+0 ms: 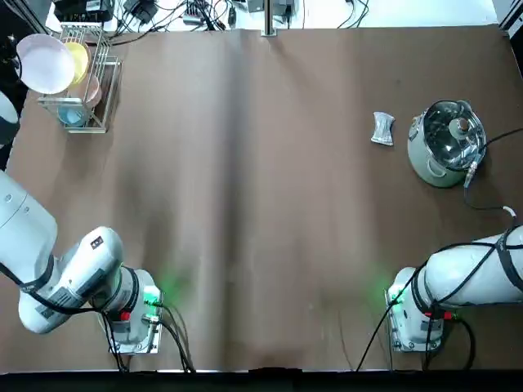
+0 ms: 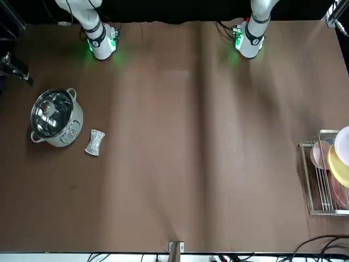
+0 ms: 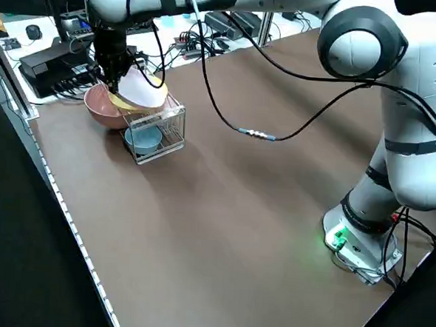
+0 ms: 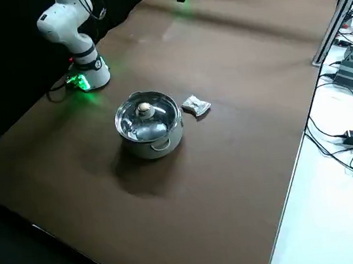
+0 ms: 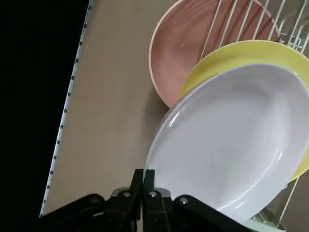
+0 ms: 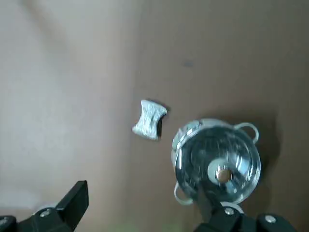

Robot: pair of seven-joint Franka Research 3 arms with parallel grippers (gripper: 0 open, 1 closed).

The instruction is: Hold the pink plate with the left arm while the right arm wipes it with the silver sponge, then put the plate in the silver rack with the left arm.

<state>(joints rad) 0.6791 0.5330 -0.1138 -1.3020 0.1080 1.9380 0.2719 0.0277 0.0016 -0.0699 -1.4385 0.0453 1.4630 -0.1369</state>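
The left gripper [image 5: 143, 181] is pinched shut on the rim of the pink plate [image 5: 231, 145], its two fingers pressed together with only the plate's edge between them. In the left side view this gripper [image 3: 114, 74] hangs over the rack [image 3: 155, 130] at the far left corner of the table, with the plate [image 3: 142, 89] tilted above the wires. The plate [image 1: 45, 64] is at the rack's [image 1: 82, 82] outer side in the top view, leaning against a yellow plate [image 5: 251, 53]; behind that stands a salmon-pink dish [image 5: 183, 53]. A pale blue bowl [image 3: 143, 139] lies low inside the rack. From the front view the plate [image 2: 343, 143] shows only at the picture's edge, above the rack [image 2: 322, 180].

The right gripper [image 6: 145, 205] is wide open and holds nothing; it is raised high above the table, looking down on the sponge [image 6: 149, 119] and the pot [image 6: 216, 164]. The sponge [image 1: 382, 128] lies flat on the table, just beside the steel pot [image 1: 445, 143], which has a glass lid, and apart from it. Both are on the right half, far from the rack.

The table [image 1: 261, 212] is covered in a plain brown cloth. Both arm bases show green lights near the robot's edge. Past the far edge lie black cables [image 1: 163, 12] and boxes on a white floor.
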